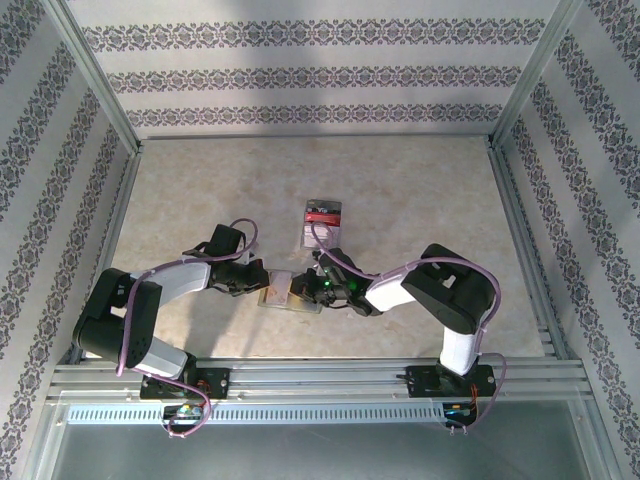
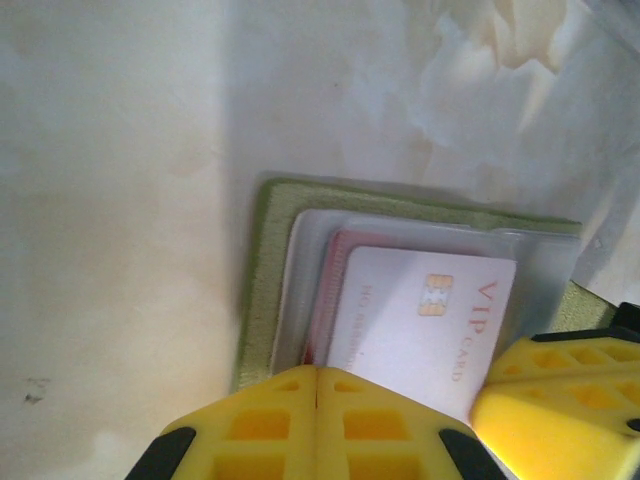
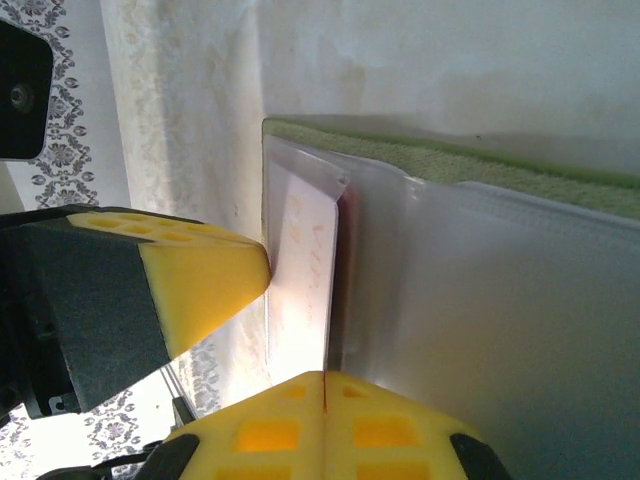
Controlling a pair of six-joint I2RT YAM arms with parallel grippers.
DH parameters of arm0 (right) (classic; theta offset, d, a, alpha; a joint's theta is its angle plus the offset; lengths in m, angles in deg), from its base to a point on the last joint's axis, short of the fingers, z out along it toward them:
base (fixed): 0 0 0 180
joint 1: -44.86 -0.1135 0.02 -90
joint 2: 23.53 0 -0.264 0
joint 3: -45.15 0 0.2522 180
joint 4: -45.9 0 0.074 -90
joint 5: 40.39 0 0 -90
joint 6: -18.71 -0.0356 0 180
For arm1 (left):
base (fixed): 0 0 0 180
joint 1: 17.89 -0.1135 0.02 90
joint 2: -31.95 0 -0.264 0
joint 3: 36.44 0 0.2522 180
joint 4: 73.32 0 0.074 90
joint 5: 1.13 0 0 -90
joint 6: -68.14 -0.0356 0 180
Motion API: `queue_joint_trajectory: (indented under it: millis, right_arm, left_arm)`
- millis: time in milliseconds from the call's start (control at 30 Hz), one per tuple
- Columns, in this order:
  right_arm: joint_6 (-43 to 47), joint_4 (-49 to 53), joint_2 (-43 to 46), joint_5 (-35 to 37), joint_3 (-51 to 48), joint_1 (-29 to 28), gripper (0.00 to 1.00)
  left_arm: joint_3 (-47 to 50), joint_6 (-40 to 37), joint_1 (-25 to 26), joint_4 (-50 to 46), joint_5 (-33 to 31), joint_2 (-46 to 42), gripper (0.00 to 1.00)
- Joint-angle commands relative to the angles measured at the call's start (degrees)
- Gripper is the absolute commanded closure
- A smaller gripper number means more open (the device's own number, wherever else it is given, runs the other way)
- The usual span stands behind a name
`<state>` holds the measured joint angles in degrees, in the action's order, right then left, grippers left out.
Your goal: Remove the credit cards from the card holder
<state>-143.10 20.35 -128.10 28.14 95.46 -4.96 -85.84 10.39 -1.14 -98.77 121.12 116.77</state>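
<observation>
The credit cards (image 2: 420, 320) lie within the left half of the card holder (image 2: 262, 290), where my right hand (image 3: 325, 390) pinches the top card's edge; my left hand (image 2: 317, 395), closed, sits just beside.

- Pale marbled desk (image 1: 200, 190).
- Clear packet (image 1: 322, 218) with red-and-black label, lying flat near the desk's middle.
- Floral-striped papered walls (image 1: 300, 75) on three sides.
- Metal rails (image 1: 320, 375) along the near edge.

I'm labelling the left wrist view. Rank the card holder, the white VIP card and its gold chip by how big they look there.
1. card holder
2. white VIP card, partly covered at its lower edge
3. gold chip, clearly smallest
</observation>
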Motion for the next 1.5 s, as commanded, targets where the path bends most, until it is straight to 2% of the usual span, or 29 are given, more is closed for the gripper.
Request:
queue_joint_trajectory:
  millis: [0, 200, 500, 867, 1200, 1467]
  right_arm:
    - [1.2, -1.1, 2.0, 0.4, -1.4, 0.8, 1.0]
    - [1.4, -1.2, 2.2, 0.0, -1.5, 1.0, 1.0]
    - [1.1, -1.7, 0.6, -0.5, -0.5, 0.7, 1.0]
    - [0.9, -2.1, 0.2, -0.4, -0.6, 0.6, 1.0]
    - [0.7, -1.6, 0.8, 0.3, -1.5, 0.6, 1.0]
    - [1.0, -1.7, 1.7, -0.1, -2.2, 0.9, 1.0]
  left_arm:
    - [-0.5, -1.2, -0.5, -3.1, -1.7, 0.4, 1.0]
    - [-0.5, -1.2, -0.5, -2.8, -1.4, 0.6, 1.0]
    - [-0.2, 2.8, -0.4, 2.8, 4.0, -4.5, 1.0]
    - [1.6, 2.3, -0.3, 5.2, 6.8, -0.2, 1.0]
    - [1.0, -0.2, -0.3, 0.3, 0.1, 1.1, 1.0]
    - [1.2, -1.2, -0.4, -0.1, -1.1, 3.2, 1.0]
